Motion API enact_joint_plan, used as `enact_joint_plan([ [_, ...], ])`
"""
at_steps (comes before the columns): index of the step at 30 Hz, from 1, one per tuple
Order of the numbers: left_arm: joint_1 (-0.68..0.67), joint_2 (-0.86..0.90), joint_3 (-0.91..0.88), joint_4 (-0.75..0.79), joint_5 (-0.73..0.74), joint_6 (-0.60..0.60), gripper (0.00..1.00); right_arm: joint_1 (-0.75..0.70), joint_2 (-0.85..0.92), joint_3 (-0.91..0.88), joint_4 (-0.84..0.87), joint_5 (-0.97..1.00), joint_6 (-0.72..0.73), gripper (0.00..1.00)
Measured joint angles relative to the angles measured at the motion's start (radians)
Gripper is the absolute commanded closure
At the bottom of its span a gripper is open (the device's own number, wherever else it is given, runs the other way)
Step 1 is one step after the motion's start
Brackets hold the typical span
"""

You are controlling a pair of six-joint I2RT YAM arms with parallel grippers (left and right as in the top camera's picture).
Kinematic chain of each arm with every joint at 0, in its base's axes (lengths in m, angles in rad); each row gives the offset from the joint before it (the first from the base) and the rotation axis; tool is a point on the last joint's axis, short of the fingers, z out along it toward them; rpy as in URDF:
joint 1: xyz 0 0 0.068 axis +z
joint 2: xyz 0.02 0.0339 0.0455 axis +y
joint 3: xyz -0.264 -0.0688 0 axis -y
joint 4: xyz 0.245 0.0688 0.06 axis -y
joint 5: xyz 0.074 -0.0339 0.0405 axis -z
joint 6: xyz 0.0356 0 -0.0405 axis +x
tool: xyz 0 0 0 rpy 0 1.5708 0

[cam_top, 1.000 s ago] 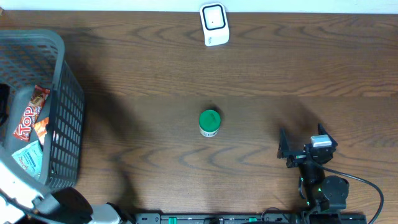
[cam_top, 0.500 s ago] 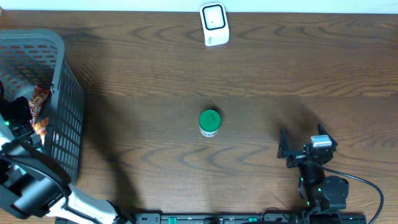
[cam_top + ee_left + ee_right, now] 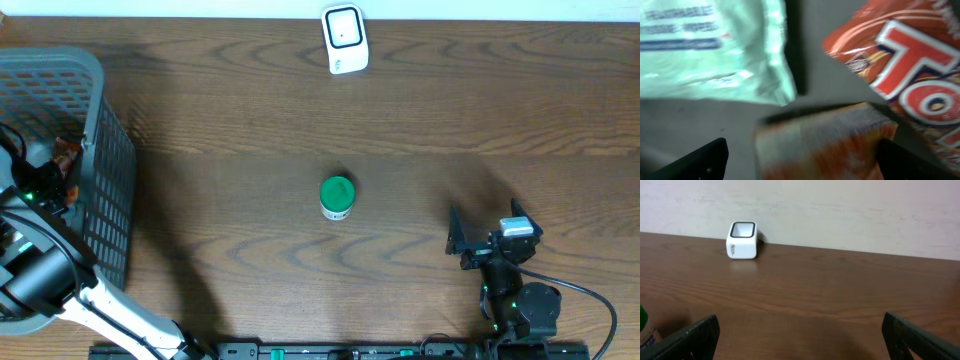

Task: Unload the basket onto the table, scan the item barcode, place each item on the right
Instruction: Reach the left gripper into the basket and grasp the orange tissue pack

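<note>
Within 1 second the left gripper [image 3: 807, 160] has dropped into the grey plastic basket [image 3: 105, 150], jaws spread over what looks like an orange foil snack packet [image 3: 825, 137] lying inside: light, crinkly, slippery, best pinched mid-body; right gripper [image 3: 485, 228] likewise released.

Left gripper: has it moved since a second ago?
Yes. The left gripper has come from the overhead view's left edge down into the grey basket, above the snack packets.

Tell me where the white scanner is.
In the overhead view, the white scanner stands at the far edge of the table, near centre, beyond the green-lidded jar.
</note>
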State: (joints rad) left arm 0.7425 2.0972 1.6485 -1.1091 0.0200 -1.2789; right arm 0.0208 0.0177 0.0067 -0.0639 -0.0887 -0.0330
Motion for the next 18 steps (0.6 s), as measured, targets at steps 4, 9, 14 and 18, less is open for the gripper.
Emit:
enact_joint_plan([
  [4,0.0,0.034,0.0,0.037,0.0,0.041,0.05,0.0,0.0,0.0,0.0,0.0,0.0,0.01],
  [9,0.0,0.039,0.0,0.041,-0.01,0.07,0.05,0.0,0.0,0.0,0.0,0.0,0.0,0.01],
  [14,0.0,0.039,0.0,0.04,-0.026,0.141,0.55,0.0,0.0,0.0,0.0,0.0,0.0,0.01],
  [18,0.0,0.039,0.0,0.032,-0.029,0.208,0.72,0.0,0.0,0.0,0.0,0.0,0.0,0.01],
])
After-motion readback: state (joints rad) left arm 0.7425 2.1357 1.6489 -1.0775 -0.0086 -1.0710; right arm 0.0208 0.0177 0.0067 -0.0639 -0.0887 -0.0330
